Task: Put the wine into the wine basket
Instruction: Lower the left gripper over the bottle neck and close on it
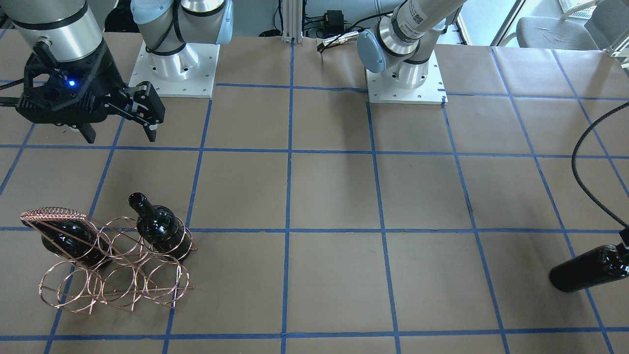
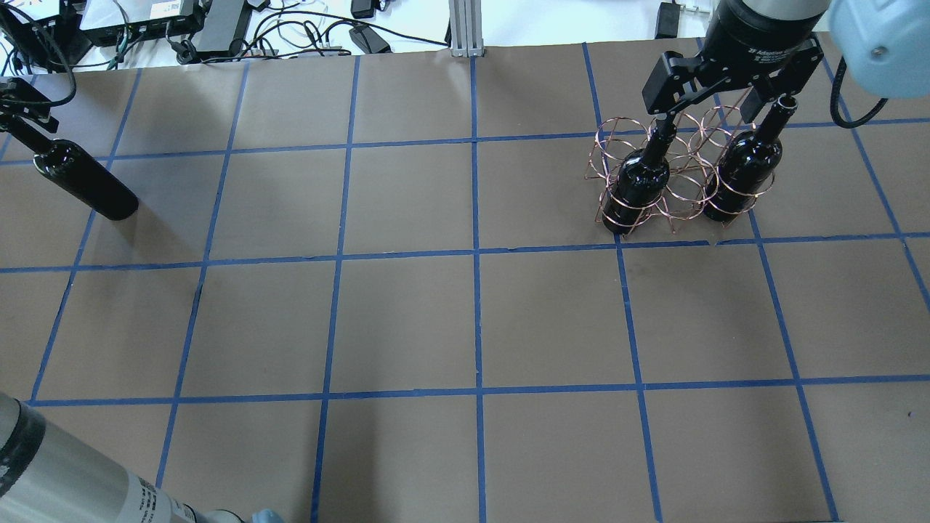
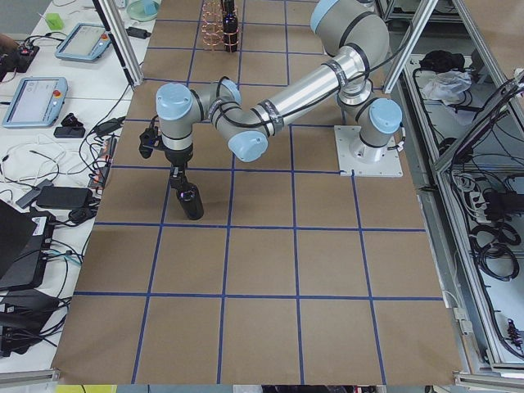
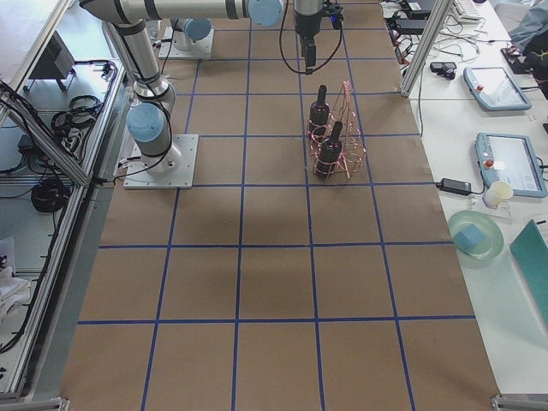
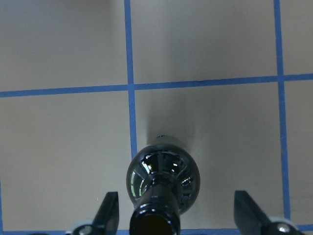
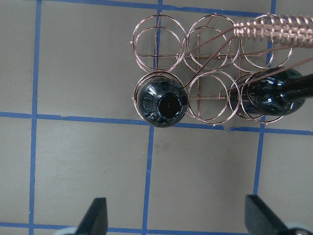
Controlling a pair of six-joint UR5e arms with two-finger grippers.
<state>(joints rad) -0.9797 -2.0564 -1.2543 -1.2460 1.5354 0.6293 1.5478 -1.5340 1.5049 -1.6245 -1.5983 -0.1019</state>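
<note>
The copper wire wine basket (image 2: 679,207) stands at the table's far right, also seen in the front view (image 1: 118,287) and the right wrist view (image 6: 210,54). Two black wine bottles (image 2: 643,181) (image 2: 745,171) stand in its rings. My right gripper (image 2: 716,109) hovers above the basket, open and empty, its fingertips (image 6: 95,218) wide apart. A third wine bottle (image 2: 87,181) stands upright at the far left. My left gripper (image 5: 178,213) is open, with a finger on each side of that bottle's neck (image 5: 154,215) and not touching it.
The table (image 2: 472,319) is brown paper with a blue tape grid. Cables and boxes (image 2: 182,29) lie beyond its far edge. A black hose (image 1: 585,172) hangs near the left arm. Both arm bases (image 1: 174,69) sit at the robot's side.
</note>
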